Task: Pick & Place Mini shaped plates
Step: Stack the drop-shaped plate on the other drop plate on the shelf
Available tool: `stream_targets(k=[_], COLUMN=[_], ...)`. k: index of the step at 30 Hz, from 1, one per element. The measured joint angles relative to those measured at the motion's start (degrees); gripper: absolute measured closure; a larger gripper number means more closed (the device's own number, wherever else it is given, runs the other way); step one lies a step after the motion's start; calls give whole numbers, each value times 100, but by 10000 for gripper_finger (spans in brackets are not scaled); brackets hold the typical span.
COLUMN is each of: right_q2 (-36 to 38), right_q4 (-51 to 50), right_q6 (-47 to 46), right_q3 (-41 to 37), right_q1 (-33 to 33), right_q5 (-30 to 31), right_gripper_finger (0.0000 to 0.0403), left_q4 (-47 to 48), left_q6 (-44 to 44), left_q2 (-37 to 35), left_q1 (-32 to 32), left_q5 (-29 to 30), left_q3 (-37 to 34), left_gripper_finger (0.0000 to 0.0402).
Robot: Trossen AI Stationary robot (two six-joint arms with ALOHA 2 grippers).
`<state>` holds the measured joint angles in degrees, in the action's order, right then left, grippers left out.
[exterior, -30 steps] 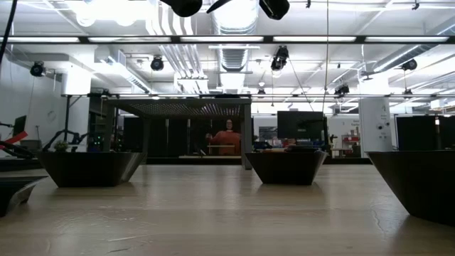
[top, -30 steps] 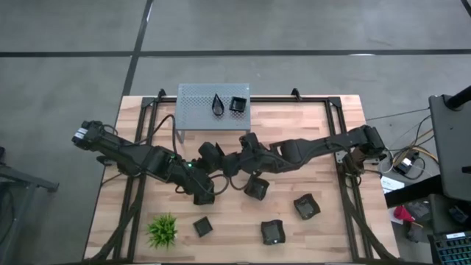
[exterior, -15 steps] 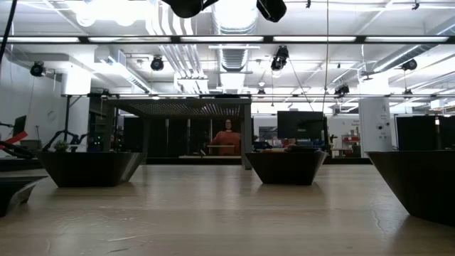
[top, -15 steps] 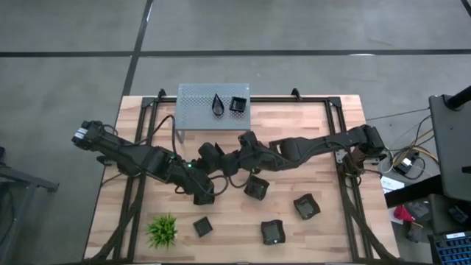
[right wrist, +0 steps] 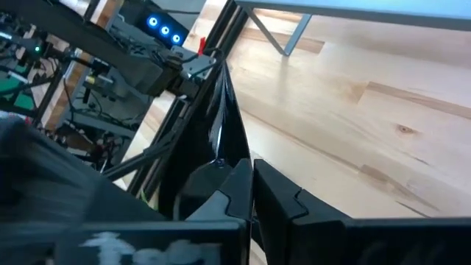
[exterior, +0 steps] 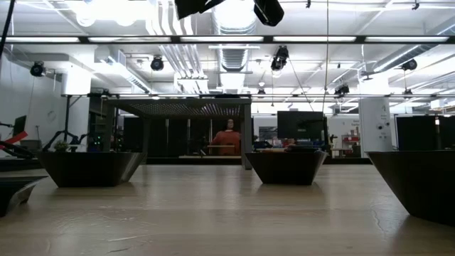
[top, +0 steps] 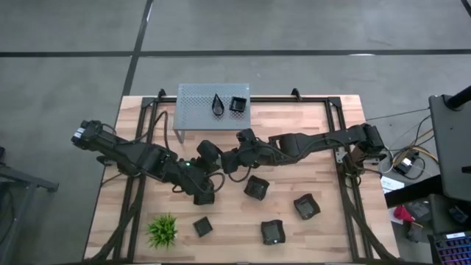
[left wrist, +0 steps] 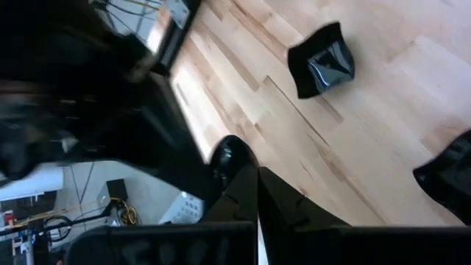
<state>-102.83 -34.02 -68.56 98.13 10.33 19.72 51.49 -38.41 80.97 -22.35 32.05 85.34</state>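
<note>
Right tool pinched shut on thin black plate; left tool shut, empty.

The tabletop is showing as pale wood planks, smooth, with a visible grain and a soft sheen. The plates are looking like glossy black, catching bright highlights; one plate is gleaming in the left wrist view. The shelf is appearing as grey perforated metal, matt. The plant is looking like spiky green plastic. The frame is showing matt black metal.
</note>
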Motion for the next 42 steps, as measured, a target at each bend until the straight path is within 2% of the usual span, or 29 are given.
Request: stream_targets(k=[6,26,36,42], right_q2=[0,120,120,120], right_q4=[20,337,371,383], right_q6=[37,280,358,446], right_q3=[0,0,0,0], right_q1=[0,-349,-445,-591], right_q5=[-92,-370,-503,-492], right_gripper_finger=[395,395,395,395], left_q4=[123,323,356,344], left_q6=[64,356,402,393], left_q2=[-83,-206,-215,-227], left_q1=[5,24,24,24], left_q5=[-43,64,150,1060], left_q3=[181,166,168,169], left_gripper_finger=[401,398,315,280])
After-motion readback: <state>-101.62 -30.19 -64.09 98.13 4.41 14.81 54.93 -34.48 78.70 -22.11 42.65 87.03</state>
